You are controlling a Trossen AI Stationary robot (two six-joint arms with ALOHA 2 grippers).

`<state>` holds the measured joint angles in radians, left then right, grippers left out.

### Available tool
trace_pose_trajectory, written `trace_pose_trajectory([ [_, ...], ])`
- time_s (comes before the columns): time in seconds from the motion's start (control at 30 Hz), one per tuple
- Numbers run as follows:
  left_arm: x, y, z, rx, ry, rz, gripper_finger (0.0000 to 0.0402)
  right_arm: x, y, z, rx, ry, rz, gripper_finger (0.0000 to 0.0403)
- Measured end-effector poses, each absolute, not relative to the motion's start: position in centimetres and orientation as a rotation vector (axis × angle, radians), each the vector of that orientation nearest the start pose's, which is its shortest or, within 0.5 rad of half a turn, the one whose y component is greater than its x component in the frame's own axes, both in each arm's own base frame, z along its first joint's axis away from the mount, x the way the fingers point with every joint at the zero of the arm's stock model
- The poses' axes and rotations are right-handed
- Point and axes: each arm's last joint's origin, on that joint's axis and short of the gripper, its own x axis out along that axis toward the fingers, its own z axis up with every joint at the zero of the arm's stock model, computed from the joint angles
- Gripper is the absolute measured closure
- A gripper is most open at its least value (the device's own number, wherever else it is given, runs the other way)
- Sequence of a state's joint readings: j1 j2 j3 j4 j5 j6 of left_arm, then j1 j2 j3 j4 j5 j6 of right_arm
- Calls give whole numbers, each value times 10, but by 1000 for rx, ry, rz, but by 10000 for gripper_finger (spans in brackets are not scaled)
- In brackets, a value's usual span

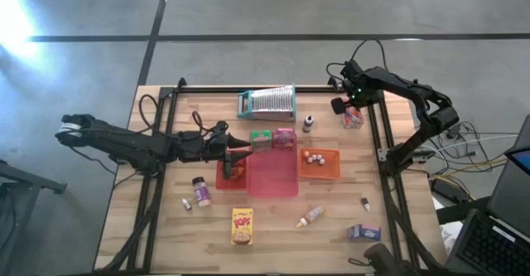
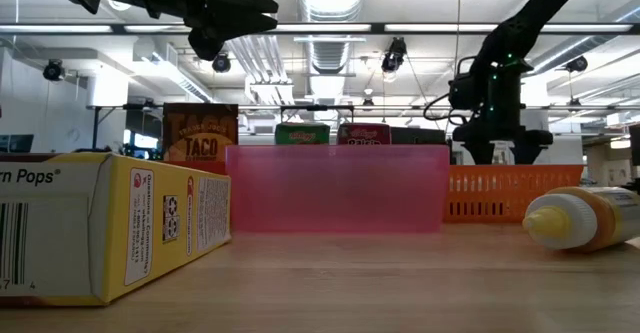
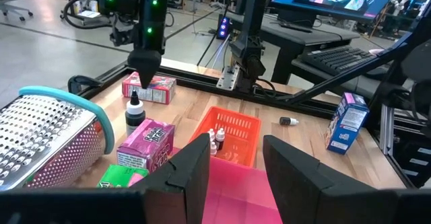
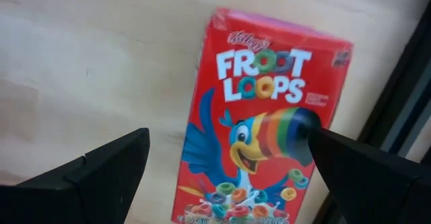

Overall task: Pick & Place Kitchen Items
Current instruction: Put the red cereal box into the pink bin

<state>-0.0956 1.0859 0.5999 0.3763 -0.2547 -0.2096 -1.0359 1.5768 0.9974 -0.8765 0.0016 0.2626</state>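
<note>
My right gripper (image 4: 225, 177) is open and hovers over the red Froot Loops box (image 4: 259, 123), which lies flat on the table near the far right edge (image 1: 354, 119); one finger stands on each side of it, touching nothing. My left gripper (image 3: 236, 167) is open and empty, raised over the brown packet (image 1: 234, 171) in the red tray (image 1: 222, 179). Green box (image 1: 262, 138) and pink box (image 1: 285, 138) stand at the pink tray's (image 1: 272, 176) far side. The yellow Pops box (image 1: 241, 226) lies near the front edge.
An orange basket (image 1: 320, 165) holds tiny bottles. A ribbed grater (image 1: 267, 103) lies at the far edge, with a dark bottle (image 1: 307, 123) beside it. A spice jar (image 1: 200, 193), a squeeze bottle (image 1: 310, 216) and a blue-purple box (image 1: 363, 233) sit toward the front.
</note>
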Motion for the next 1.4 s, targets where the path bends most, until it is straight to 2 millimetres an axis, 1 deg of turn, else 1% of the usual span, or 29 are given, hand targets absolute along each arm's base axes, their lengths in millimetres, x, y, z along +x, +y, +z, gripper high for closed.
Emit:
trace_pose_trajectory([
  [0.23,236,-15,265,-190,91,170,257,140,-239,193,916,1183,-1063,3],
  [0.33,236,-15,265,-190,91,170,257,139,-239,193,927,1180,-1079,3],
  [0.5,236,-15,265,-190,91,170,257,138,-240,190,955,1173,-1122,3],
  [0.73,236,-15,265,-191,91,169,257,139,-241,184,989,1186,-1141,3],
  [1.03,236,-15,265,-190,93,167,257,139,-244,177,997,1202,-1183,3],
  [1.17,236,-15,265,-190,94,167,257,141,-247,180,994,1186,-1186,3],
  [1.3,236,-15,265,-190,94,167,257,141,-249,188,973,1184,-1203,3],
  [1.4,236,-15,265,-190,94,167,257,141,-249,188,978,1195,-1211,3],
])
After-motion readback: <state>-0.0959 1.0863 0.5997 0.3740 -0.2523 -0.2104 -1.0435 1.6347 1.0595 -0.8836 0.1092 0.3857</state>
